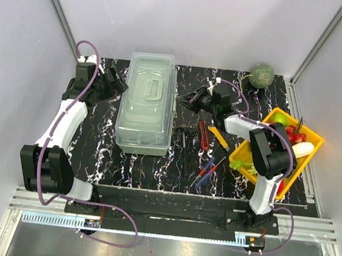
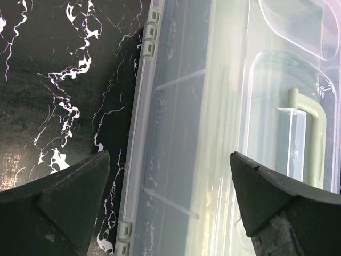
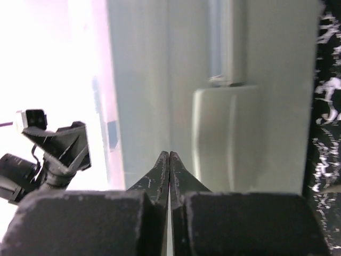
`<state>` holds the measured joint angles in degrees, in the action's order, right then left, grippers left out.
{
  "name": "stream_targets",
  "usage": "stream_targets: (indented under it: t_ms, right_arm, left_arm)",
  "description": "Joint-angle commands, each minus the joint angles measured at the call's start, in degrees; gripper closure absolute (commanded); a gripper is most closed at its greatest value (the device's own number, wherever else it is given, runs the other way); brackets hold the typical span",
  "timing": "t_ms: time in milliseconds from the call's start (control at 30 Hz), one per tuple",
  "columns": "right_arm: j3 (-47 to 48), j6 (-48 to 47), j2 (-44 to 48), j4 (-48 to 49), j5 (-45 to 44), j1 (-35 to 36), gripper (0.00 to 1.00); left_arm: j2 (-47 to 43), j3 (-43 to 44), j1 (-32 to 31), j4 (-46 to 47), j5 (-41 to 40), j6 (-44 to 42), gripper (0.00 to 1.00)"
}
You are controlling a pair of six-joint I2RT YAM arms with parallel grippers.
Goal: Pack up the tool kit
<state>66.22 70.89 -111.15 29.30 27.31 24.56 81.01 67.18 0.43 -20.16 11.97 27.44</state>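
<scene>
The pale grey-green toolbox (image 1: 147,104) with its clear lid down stands on the black marbled mat. My left gripper (image 1: 119,83) is open at the box's far left side; in the left wrist view its fingers (image 2: 74,197) straddle the lid's hinge edge (image 2: 139,133). My right gripper (image 1: 183,99) is shut and empty, its tips close to the box's right wall and latch (image 3: 226,138). A red utility knife (image 1: 205,136), a yellow knife (image 1: 219,137), a black hammer (image 1: 186,136) and red and blue screwdrivers (image 1: 208,170) lie on the mat right of the box.
A yellow tray (image 1: 306,155) with fruit stands at the right, behind my right arm. A green melon (image 1: 261,76) sits at the back right corner. White walls enclose the mat on three sides.
</scene>
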Motion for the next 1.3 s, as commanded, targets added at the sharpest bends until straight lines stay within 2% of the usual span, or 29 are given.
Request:
stream_targets:
  t_ms: [0,33,67,100,167,233,300,433,533,733,900,967,1067,1167,1267]
  right_arm:
    - [0.76,-2.08,1.99,-1.18,0.55,2.51,1.0]
    - [0.15,-1.64,2.08,-0.22,0.38,2.51,0.95]
    - [-0.47,-1.29,1.82,0.84,0.29,2.51,0.83]
    - [-0.91,-1.11,1.56,1.46,0.2,2.51,0.64]
    - [-1.53,-1.11,0.77,2.77,0.37,2.51,0.36]
    - [-2.14,-1.11,-0.29,4.35,0.9,2.51,0.23]
    - [-2.76,-1.55,-0.99,5.94,1.17,2.43,0.18]
    - [-2.76,-3.3,-2.92,7.61,2.48,2.16,0.17]
    - [-2.85,-3.75,-5.38,12.43,5.81,1.72,0.17]
    - [-2.5,2.57,-12.32,35.87,14.25,1.55,0.15]
    - [0.49,14.34,-18.47,55.13,17.51,1.64,0.14]
    - [1.72,17.25,-19.45,58.67,18.13,1.81,0.14]
    - [2.86,17.0,-19.1,58.5,19.62,2.34,0.16]
    - [4.0,16.82,-18.66,58.59,21.2,2.86,0.26]
    - [5.06,17.52,-18.66,58.77,22.17,3.3,0.5]
  left_arm:
    - [1.08,-0.91,-2.45,-10.86,1.48,-2.83,0.01]
    - [0.99,-0.65,-2.45,-11.04,1.31,-3.01,0.01]
    - [0.82,-0.38,-2.45,-11.3,1.22,-3.09,0.01]
    - [0.73,-0.12,-2.45,-11.56,1.04,-3.18,0.01]
    - [0.29,0.41,-2.45,-12.0,0.86,-3.45,0.01]
    - [-0.15,0.85,-2.45,-12.09,0.69,-3.54,0.01]
    - [-0.59,1.03,-2.45,-12.09,0.51,-3.54,0.01]
    - [-0.33,1.11,-2.45,-12.18,0.95,-3.54,0.01]
    - [0.11,0.59,-2.45,-12.09,1.57,-2.92,0.01]
    - [0.55,-0.29,-2.45,-10.87,3.67,-1.43,0.01]
    - [0.9,-0.47,-2.45,-9.9,6.75,-0.37,0.01]
    - [1.08,-0.56,-2.45,-9.63,7.98,-0.2,0.01]
    - [1.6,-0.56,-2.53,-9.02,9.73,-0.37,0.01]
    - [2.13,-0.21,-2.89,-8.14,11.76,-0.55,0.01]
    - [2.75,0.23,-3.76,-7.18,13.43,-0.72,0.01]
